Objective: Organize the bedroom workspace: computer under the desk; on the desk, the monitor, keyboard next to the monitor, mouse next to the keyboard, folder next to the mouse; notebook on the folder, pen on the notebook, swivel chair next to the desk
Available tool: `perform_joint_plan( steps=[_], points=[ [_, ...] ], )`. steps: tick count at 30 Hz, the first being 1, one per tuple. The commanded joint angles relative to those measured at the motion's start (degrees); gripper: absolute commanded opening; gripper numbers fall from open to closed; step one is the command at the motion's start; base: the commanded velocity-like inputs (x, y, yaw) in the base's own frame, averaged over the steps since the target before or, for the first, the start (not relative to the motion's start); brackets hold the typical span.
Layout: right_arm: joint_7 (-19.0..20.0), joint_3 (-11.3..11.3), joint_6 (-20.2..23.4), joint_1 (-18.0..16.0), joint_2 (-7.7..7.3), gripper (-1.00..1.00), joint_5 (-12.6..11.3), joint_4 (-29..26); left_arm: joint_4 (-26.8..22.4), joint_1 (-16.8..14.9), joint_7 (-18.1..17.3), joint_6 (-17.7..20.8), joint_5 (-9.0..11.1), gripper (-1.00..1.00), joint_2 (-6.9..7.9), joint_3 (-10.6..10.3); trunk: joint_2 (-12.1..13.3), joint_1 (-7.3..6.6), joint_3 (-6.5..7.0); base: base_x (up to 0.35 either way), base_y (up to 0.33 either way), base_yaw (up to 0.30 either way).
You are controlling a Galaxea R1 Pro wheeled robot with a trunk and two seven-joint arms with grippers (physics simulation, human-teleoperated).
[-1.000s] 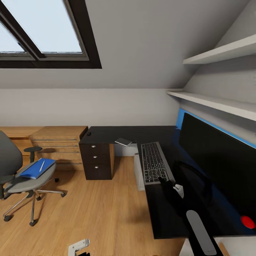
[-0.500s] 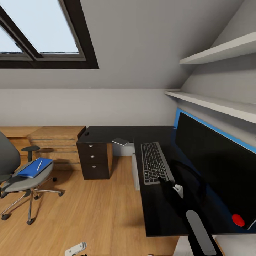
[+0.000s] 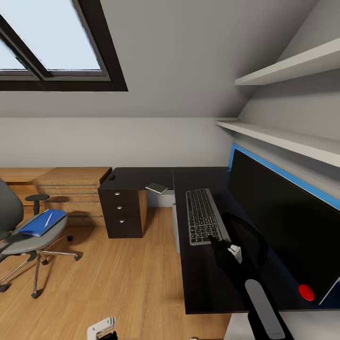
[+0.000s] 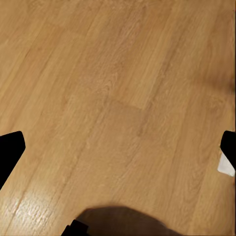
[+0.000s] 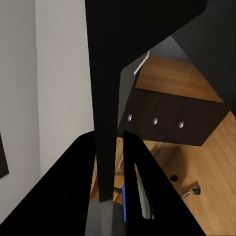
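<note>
And here's the attic bedroom: the L-shaped counter (image 3: pixel 141 178) fills the corner under the sloped wall, its glossy black top already carrying the wide monitor (image 3: pixel 278 222) along the right-hand wall, where a screen belongs. Just in front of it lies the keyboard (image 3: pixel 204 216), flat on the top, and the right pincer (image 3: pixel 222 247) is down at its near end; in the right wrist view the two dark fingers (image 5: pixel 105 162) clamp a thin black slab edge, so my read is that it's pinching the keyboard to square it up beside the screen. The swivel chair (image 3: pixel 21 231) stands well apart on the wood floor, out to the left, and its seat carries the blue folder (image 3: pixel 40 223) with the pen (image 3: pixel 48 218) lying on top, both waiting to be fetched. On the far arm of the counter rests the small grey notebook (image 3: pixel 156 188), and at the back corner a tiny dark lump, likely the mouse (image 3: pixel 112 177). The left pincer (image 4: pixel 118 162) hangs low over bare floor, tips spread wide, holding nothing.
</note>
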Motion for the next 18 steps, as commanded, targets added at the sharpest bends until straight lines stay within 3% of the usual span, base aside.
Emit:
perform_joint_plan(
  steps=[1,9,18],
  points=[
    [0.2,-0.2,0.4,0.0,0.09,-1.00,-0.3,0.2,-1.3,0.0,0.4,0.0,0.5,1.00,0.04,-0.1,-0.1,0.01,-0.08,0.000,-0.006,0.000],
    [0.1,-0.2,0.7,-0.6,-0.33,-1.00,-0.2,11.5,-5.0,0.0,0.4,-0.2,0.8,1.00,0.09,0.0,-2.5,1.33,-1.16,0.000,-0.001,0.000],
    [0.4,-0.8,0.7,-0.6,-0.55,-1.00,-0.3,12.9,-5.1,0.0,0.4,-0.3,0.8,1.00,0.09,0.0,-6.1,3.30,-2.77,0.000,0.000,0.000]
  ],
)
